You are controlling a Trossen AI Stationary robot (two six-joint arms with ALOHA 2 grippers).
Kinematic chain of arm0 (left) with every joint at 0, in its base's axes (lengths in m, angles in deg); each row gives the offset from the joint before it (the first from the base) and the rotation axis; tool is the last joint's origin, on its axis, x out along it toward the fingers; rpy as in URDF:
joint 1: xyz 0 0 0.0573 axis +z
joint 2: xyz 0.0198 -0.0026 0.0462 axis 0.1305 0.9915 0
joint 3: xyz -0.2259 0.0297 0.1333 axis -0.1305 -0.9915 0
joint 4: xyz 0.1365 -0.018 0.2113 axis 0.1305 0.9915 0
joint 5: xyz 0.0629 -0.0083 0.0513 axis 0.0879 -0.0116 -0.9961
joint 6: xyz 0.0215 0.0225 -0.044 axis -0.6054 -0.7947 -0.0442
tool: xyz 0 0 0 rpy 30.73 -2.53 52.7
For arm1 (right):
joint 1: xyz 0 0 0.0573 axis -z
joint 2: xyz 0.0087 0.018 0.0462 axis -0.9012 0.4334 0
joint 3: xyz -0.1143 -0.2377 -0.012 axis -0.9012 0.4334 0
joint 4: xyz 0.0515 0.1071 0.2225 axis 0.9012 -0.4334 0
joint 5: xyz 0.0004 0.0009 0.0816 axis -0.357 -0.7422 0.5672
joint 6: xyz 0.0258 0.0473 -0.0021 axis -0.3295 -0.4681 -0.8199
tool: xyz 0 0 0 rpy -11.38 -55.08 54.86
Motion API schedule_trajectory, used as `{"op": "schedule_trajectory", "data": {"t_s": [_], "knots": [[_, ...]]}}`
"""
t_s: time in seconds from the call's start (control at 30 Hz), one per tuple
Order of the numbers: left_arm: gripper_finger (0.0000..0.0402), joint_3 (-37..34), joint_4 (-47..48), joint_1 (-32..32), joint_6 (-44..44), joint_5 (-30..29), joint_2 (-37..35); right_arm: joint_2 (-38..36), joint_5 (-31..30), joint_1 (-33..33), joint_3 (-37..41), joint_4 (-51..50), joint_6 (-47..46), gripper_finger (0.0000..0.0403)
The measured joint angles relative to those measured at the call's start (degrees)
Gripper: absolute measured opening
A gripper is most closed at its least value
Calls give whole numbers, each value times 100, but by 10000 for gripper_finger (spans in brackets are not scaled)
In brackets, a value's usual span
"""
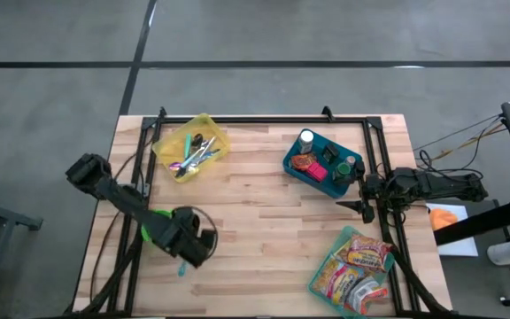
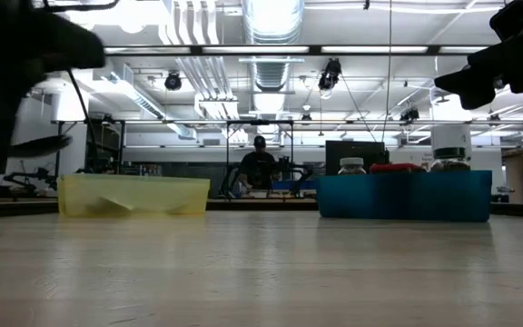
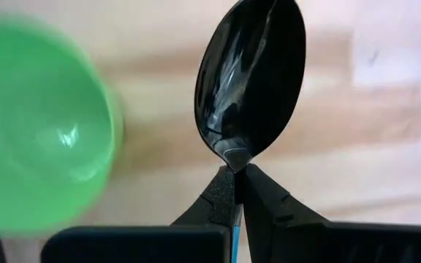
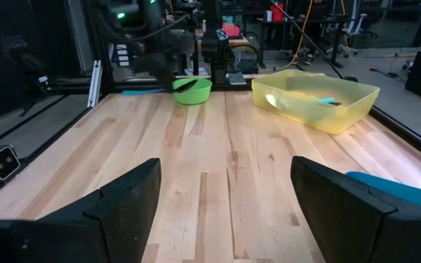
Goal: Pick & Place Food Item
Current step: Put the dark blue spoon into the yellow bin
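We judge the task barely under way, since no food has yet left the snack packets or the bins, and every transfer remains. Starting at the left, the left gripper (image 3: pixel 237 169) is clamped on the neck of a black spoon (image 3: pixel 250 77), held just beside a green bowl (image 1: pixel 155 228) that looks empty in the left wrist view. Moving right, a yellow bin (image 1: pixel 190 146) near the far edge holds loose cutlery in several colours. Further right, a blue bin (image 1: pixel 323 163) carries a white-capped jar, a red-topped item and some darker containers we cannot identify. Just beside it hovers the right gripper (image 1: pixel 359 192), fingers spread apart and holding nothing. Nearest the right front corner, a pile of bright snack packets (image 1: pixel 356 266), likely the food to move, lies in a green-teal bin.
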Motion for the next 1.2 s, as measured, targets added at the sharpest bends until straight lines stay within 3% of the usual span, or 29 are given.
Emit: {"op": "schedule_trajectory", "data": {"t_s": [0.43, 0.73, 0.9, 1.0, 1.1, 1.2], "knots": [[10, 2, 492, 1843, -2917, -1886, -1213, 1, 1, 0, 2, 0, 4, 303], [10, 2, 345, 3594, -5260, -2597, -1924, 2, 0, 0, 1, 1, 6, 303], [10, 3, -63, 4619, -6678, -2622, -2047, 0, 1, -1, 2, 0, 6, 303], [10, 73, -623, 5340, -8095, -2479, -2045, 0, 1, -1, 2, -1, -2, 303], [10, 85, -1087, 6130, -9200, -1852, -2045, 1, 0, 0, 2, 1, 5, 303], [10, 63, -1226, 6900, -9626, -1101, -2006, 1, 0, -1, 2, 0, 6, 303]]}}
